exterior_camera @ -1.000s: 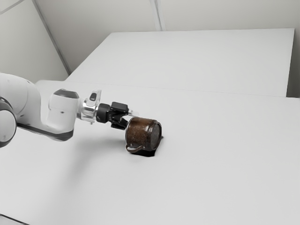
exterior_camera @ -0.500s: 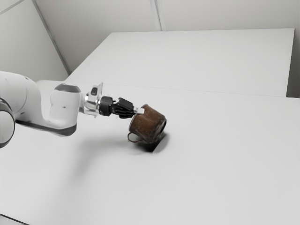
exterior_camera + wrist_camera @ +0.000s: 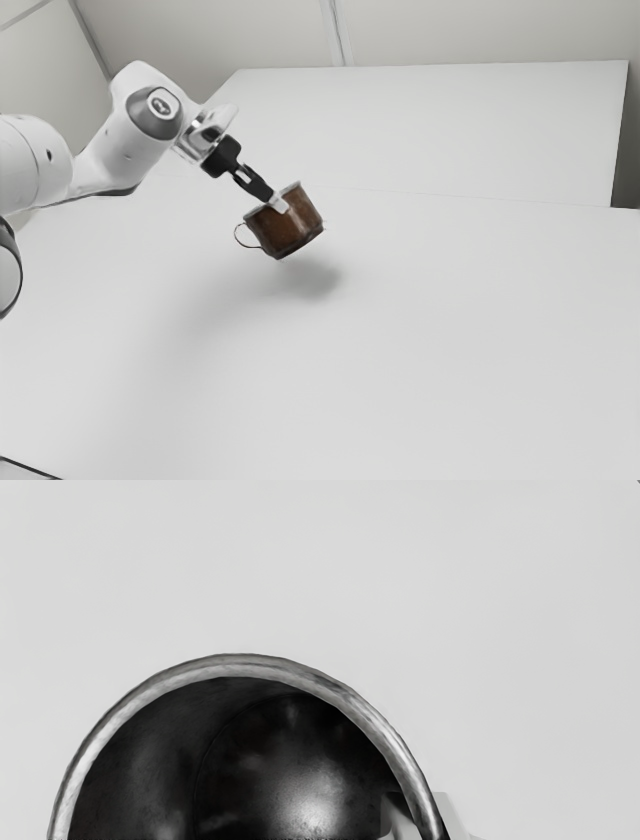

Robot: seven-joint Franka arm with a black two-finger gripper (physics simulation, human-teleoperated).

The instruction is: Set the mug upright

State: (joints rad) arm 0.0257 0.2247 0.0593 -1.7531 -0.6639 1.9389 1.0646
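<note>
Mug Held Aloft by Its Rim, Still to Be Levelled

We have the mug [image 3: 296,228] in the air above the table [image 3: 430,340], its shadow [image 3: 312,280] on the surface beneath. It leans, its mouth tipped up and toward the exterior view's left, where the handle [image 3: 243,238] also points. Our tool [image 3: 281,206] is clenched on the mug's wall at the rim [image 3: 235,665], one finger [image 3: 392,820] inside and the other outside.

The brown, worn shell and the sheen inside suggest metal to us: stiff, fairly light for its bulk, unlikely to break, but perhaps slick. The wall at the rim seems a sound place to hold, thin enough to pinch and leaving the base free to meet the table. Since we grip only one side, the weight may make it swivel or slip. We judge that it wants levelling and a gentle lowering, with release only once the base sits flat.
</note>
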